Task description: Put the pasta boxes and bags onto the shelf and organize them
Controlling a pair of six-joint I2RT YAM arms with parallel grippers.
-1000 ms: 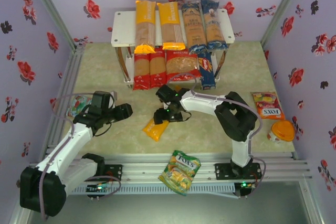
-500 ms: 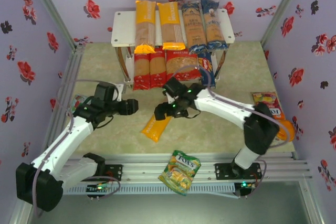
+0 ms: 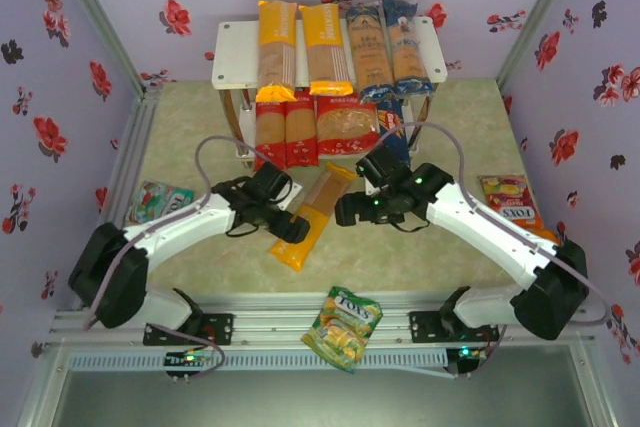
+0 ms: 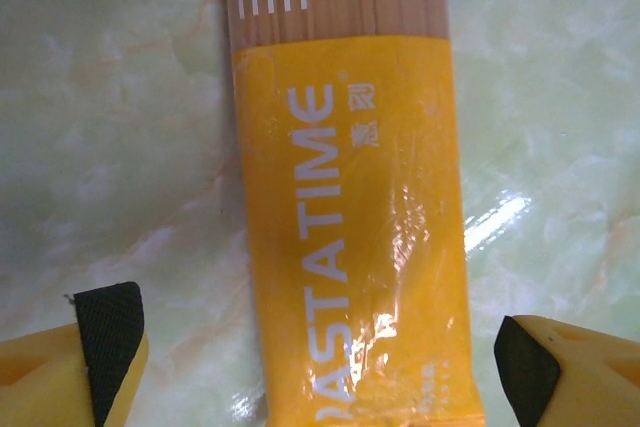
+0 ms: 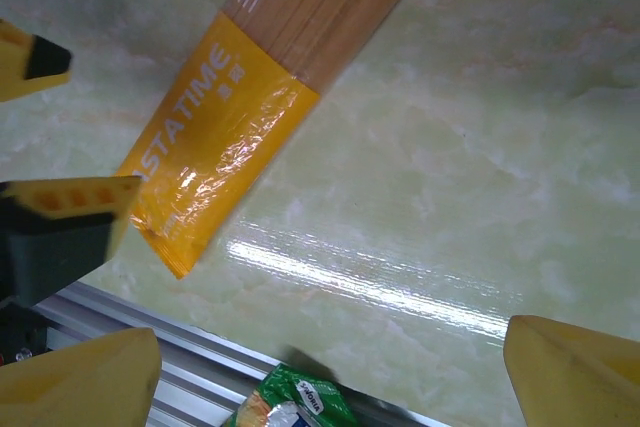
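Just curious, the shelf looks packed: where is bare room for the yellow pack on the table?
The top board is bare at its left end, beside the yellow packs. A sliver lies right of the dark-blue packs. Below, red packs and blue box crowd together.

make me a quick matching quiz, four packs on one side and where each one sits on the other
Things:
1. PASTATIME spaghetti bag
2. green-yellow snack bag
3. FOXS bag
4. dark-blue spaghetti bags

Places:
A. top board of the shelf
B. across the near rail
C. middle of the table
D. table's right side, near the wall

Pairs: 1-C, 2-B, 3-D, 4-A
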